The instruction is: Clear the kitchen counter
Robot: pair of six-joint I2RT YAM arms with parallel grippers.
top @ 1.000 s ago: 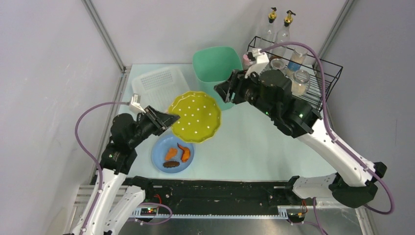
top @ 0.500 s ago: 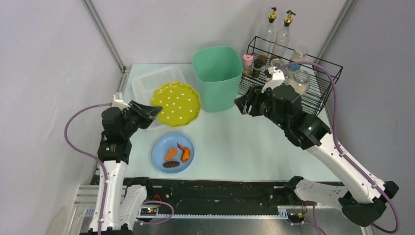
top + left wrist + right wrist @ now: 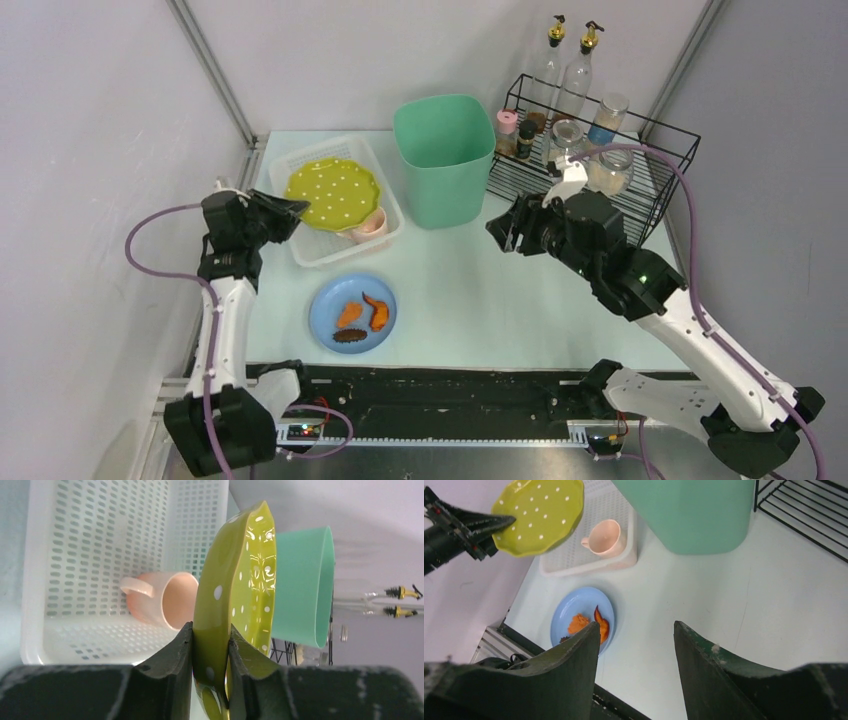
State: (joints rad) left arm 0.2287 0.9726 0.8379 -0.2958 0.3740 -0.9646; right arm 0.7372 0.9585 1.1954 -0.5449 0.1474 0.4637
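The glossy pale mint-white tabletop [image 3: 520, 300] lies beneath both arms, bearing a white perforated plastic basket [image 3: 320, 250]. Above the basket, the left jaws pinch a yellow-green white-dotted plate [image 3: 333, 192] by its rim; the right jaws gape wide, empty, over the tabletop.

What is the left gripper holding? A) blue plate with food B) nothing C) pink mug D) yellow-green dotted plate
D: the left gripper pinches the rim of the yellow-green dotted plate, over the white basket where the pink mug lies.
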